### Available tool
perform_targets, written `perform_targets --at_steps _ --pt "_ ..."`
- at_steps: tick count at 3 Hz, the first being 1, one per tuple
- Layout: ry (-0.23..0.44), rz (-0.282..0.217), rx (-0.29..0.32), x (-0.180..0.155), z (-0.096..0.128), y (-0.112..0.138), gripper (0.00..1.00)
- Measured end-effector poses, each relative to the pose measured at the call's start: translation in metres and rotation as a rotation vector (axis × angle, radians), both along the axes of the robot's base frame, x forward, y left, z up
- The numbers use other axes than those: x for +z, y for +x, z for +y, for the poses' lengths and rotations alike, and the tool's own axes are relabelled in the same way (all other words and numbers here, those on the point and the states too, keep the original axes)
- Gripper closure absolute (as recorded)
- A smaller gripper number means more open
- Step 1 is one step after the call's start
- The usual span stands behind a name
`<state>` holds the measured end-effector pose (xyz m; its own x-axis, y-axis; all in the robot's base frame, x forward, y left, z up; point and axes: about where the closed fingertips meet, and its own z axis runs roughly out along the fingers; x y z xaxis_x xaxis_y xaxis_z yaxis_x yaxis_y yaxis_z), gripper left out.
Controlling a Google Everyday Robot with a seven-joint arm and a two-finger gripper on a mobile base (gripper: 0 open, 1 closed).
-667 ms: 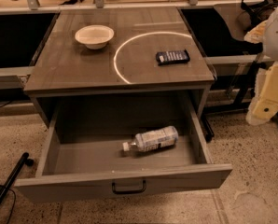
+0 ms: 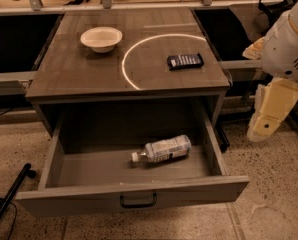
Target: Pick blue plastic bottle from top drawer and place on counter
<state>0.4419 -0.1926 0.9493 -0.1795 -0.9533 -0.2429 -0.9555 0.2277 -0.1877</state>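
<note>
The blue plastic bottle (image 2: pixel 162 149) lies on its side in the open top drawer (image 2: pixel 134 199), right of the middle, with its white cap pointing left. The drawer is pulled fully out and its dark handle (image 2: pixel 138 200) is centred on the front panel. The counter (image 2: pixel 79 69) above it carries a white arc line (image 2: pixel 134 49). My gripper (image 2: pixel 269 110), cream-coloured, hangs from the arm at the right edge of the view. It is to the right of the drawer and counter, off their right side, and holds nothing.
A white bowl (image 2: pixel 101 38) stands at the counter's back left. A dark flat packet (image 2: pixel 185 60) lies at its right, inside the arc. A black pole (image 2: pixel 9 198) leans on the floor at the left. Dark shelving flanks the cabinet on both sides.
My gripper has moved a little to the left and down, closer to the drawer's right side. The bottle, bowl and packet have not moved.
</note>
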Motion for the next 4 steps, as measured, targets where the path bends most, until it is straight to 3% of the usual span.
perform_targets --at_steps 1,2,4 --pt "0.04 0.057 0.043 -0.028 0.02 0.0 0.0" --pt "0.04 0.057 0.043 -0.028 0.02 0.0 0.0" --pt "0.049 0.091 0.08 -0.092 0.036 0.012 0.0"
